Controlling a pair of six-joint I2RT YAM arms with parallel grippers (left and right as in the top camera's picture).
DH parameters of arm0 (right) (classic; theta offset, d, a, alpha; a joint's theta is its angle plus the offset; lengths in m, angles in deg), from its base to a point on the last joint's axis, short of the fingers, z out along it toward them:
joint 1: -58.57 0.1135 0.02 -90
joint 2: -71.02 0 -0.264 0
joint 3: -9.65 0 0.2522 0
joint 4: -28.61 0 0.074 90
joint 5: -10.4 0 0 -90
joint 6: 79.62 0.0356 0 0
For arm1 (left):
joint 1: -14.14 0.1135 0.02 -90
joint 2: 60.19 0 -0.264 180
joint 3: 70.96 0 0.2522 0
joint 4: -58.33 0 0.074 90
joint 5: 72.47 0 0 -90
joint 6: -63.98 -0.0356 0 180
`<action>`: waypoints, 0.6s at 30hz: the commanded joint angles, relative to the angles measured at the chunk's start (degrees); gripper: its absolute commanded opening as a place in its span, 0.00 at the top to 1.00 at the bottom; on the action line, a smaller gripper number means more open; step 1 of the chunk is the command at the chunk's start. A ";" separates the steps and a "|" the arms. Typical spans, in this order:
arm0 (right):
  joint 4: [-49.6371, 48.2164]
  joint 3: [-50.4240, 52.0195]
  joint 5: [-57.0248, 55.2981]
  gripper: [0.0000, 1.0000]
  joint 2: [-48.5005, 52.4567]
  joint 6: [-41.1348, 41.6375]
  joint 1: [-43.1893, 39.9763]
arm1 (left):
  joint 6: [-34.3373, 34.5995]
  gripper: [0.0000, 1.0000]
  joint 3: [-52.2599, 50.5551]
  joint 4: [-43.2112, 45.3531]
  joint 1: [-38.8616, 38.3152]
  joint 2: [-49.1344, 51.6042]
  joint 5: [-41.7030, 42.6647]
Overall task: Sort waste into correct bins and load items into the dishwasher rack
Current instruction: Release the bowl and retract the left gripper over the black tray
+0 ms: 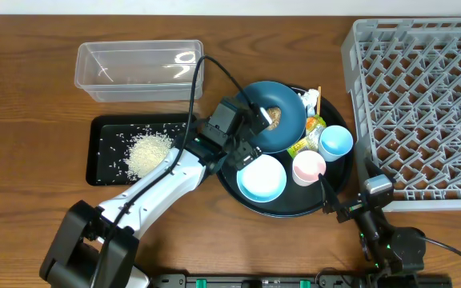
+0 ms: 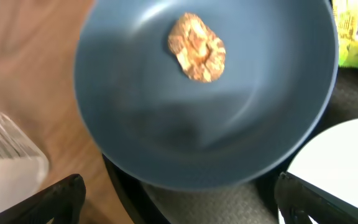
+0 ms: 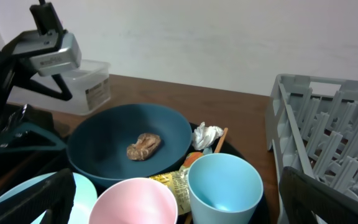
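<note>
left fingers (image 1: 254,128) spread wide, holding nothing, at rim of dark blue plate (image 1: 288,130) | brown lump (image 1: 274,118) on plate | right fingers (image 1: 326,196) spread wide, empty, beside pink cup (image 1: 308,168) | white bowl (image 1: 261,178), light blue cup (image 1: 335,142), wrapper (image 1: 309,132) crowd plate on round black tray (image 1: 286,210) | rice (image 1: 146,152) in rectangular black tray (image 1: 102,172)

The big round plate (image 1: 290,132) is dark blue, the small food lump (image 2: 197,48) brown. The square plastic rack (image 1: 355,96) is grey with a criss-cross pattern.
</note>
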 commanded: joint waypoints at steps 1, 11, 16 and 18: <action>0.28 0.09 -0.15 0.01 -0.07 -0.66 -0.76 | -2.23 0.01 1.14 0.55 0.24 0.11 2.95; 0.26 0.09 -0.15 0.01 -0.07 -0.66 -0.76 | -1.73 0.02 1.11 0.33 0.24 0.11 3.45; 0.26 0.09 -0.15 0.01 -0.07 -0.66 -0.76 | 0.85 0.02 1.14 0.55 0.26 -0.79 3.32; 0.28 0.09 -0.15 0.01 -0.07 -0.66 -0.76 | 6.08 0.02 1.14 1.14 0.59 -2.54 2.34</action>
